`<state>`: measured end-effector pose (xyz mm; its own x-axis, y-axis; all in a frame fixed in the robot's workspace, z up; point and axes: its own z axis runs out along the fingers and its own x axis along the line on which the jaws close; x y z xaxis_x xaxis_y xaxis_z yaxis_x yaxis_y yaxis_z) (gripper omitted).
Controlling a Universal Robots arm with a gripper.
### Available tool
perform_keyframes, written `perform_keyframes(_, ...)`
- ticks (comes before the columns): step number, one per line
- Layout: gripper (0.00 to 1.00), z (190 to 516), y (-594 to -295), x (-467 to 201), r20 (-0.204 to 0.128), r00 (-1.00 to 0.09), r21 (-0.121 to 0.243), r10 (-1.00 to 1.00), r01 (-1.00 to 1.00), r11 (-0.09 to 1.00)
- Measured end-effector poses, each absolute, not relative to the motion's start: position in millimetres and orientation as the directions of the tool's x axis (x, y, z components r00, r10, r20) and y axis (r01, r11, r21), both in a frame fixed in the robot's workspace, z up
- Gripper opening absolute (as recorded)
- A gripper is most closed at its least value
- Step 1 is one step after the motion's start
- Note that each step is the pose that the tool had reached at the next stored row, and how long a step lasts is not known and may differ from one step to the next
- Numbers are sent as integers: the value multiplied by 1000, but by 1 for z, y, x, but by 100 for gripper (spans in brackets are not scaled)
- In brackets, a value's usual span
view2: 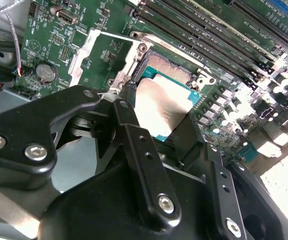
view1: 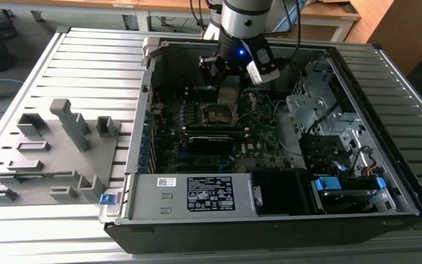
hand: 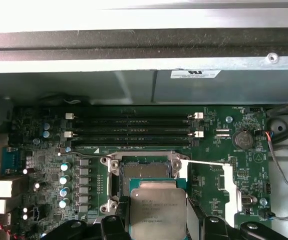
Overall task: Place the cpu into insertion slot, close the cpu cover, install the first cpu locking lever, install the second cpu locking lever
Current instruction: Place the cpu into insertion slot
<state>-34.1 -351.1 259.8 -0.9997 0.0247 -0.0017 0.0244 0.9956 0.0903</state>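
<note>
A: Here's the gripper (view1: 228,91), deep inside the case (view1: 270,234), low over the board (view1: 171,148). What's it got?

B: The cpu (view2: 166,100)! In the second wrist view the black fingers (view2: 186,132) pinch it by two opposite edges. The jaws are closed to just the chip's width, with the silver top facing the camera.

A: And the slot (hand: 145,170)?

B: Bare. In the first wrist view its centre lies open inside the silvery rim. The cpu (hand: 158,210) hangs across one edge of it, not seated (whether it touches the rim, I can't tell).

A: The exterior view agrees: the chip is in the gripper, just above the slot (view1: 222,114).

B: Now the cover (hand: 227,185). It's flipped open, a thin silvery frame lying just beside the slot, with green board showing through its window.

A: Which side?

B: The side of the coin battery (hand: 243,137). The memory slots (hand: 131,130) run along another side, between the slot and the case wall.

A: And outside the case?

B: A grey tray (view1: 50,154) sits on the table at the exterior view's left, well apart from the gripper.
</note>
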Motion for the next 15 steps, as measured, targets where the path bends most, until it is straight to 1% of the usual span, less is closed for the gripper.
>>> perform_keyframes(15, 54, 246, -351, -35, -2, -1000, 90, 25, 24, 996)
